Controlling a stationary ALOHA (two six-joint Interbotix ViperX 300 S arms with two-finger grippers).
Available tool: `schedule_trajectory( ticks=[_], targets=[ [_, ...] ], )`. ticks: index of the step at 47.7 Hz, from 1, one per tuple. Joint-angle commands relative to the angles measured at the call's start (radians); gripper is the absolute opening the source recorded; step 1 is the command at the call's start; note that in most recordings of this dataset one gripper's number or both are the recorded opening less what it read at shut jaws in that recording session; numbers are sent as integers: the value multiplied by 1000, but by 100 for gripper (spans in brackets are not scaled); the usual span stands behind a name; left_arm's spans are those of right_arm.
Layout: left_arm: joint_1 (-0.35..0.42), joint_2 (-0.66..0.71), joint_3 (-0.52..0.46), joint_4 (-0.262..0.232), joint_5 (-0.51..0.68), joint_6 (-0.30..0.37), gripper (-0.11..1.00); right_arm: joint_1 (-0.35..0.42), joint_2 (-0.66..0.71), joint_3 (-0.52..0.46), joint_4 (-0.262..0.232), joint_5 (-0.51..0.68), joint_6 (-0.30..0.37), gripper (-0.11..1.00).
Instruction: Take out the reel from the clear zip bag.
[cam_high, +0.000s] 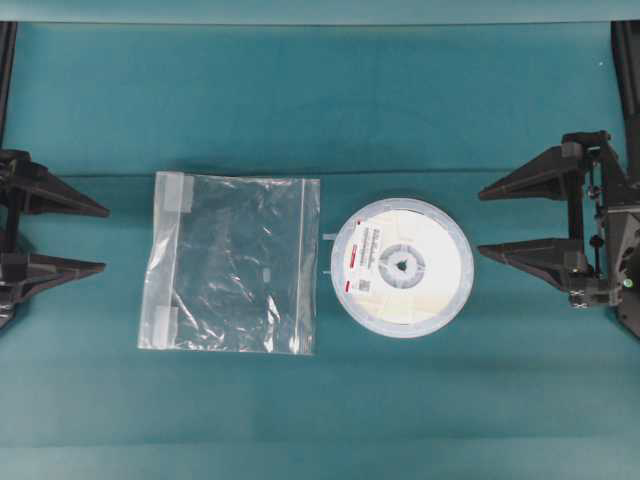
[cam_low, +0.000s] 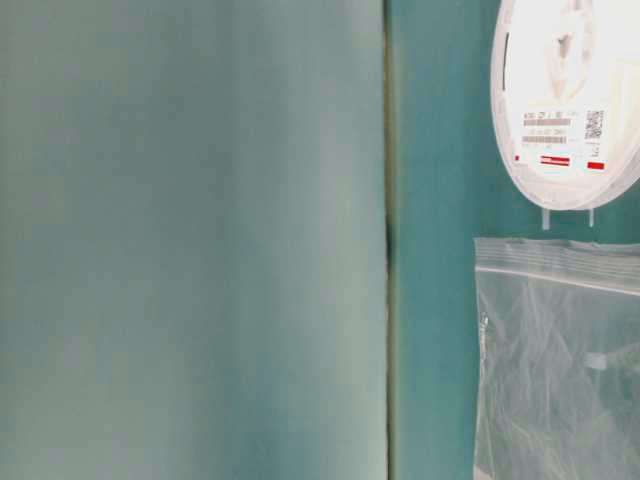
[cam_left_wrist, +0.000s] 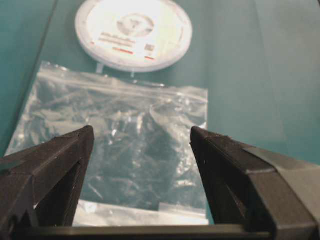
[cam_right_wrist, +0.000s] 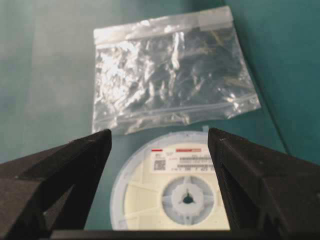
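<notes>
The reel (cam_high: 402, 267) lies flat on the teal table, outside the clear zip bag (cam_high: 232, 262) and just to its right, with a narrow gap between them. It is a cream disc with a pale rim, a grey hub and a white label with red marks. The crinkled bag lies flat and looks empty, its zip strip along the edge facing the reel. My left gripper (cam_high: 100, 240) stands open at the far left, short of the bag (cam_left_wrist: 120, 135). My right gripper (cam_high: 486, 222) stands open at the far right, just short of the reel (cam_right_wrist: 172, 187). Neither touches anything.
The teal mat (cam_high: 320, 110) covers the table, with a seam line running across it behind the objects. The table-level view shows the reel (cam_low: 565, 100) above the bag (cam_low: 560, 360), beside a pale blurred surface (cam_low: 190, 240) on the left.
</notes>
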Motion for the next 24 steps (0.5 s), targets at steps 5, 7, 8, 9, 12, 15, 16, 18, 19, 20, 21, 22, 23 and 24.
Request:
schedule_trajectory(
  ticks=[5,7,8,9,12,15,16,18,19,20,21,22,23,24],
  targets=[
    [-3,6,-26,3,-5,-5,84,5,0,-8,-2,-3,-11,88],
    [-2,5,-26,3,-6,-6,84,5,0,-8,-2,-3,-11,88],
    [-2,5,-26,3,-5,-8,84,5,0,-8,-2,-5,-11,88],
    [-2,5,-26,3,-5,-8,84,5,0,-8,-2,-3,-11,88],
    [-2,5,-26,3,-6,-8,84,5,0,-6,-2,-3,-11,88],
    [-2,3,-26,3,-8,-8,84,5,0,-6,-2,0,-12,88],
    [-2,3,-26,3,-8,-8,84,5,0,-6,-2,2,-12,88],
    [-2,2,-28,3,-8,-8,84,5,2,-6,-2,3,-11,88],
    [-2,0,-28,3,-8,-8,84,5,0,-6,-2,3,-11,88],
    [-2,0,-28,3,-8,-8,84,6,2,-5,-2,3,-11,88],
    [-2,0,-28,3,-8,-8,84,8,0,-6,-2,3,-11,88],
    [-2,0,-28,3,-8,-8,84,8,0,-5,-2,3,-9,88],
    [-2,-2,-28,3,-8,-8,84,9,2,-5,-2,3,-11,88],
    [-2,-2,-28,3,-8,-8,84,11,2,-5,-2,3,-11,88]
  ],
)
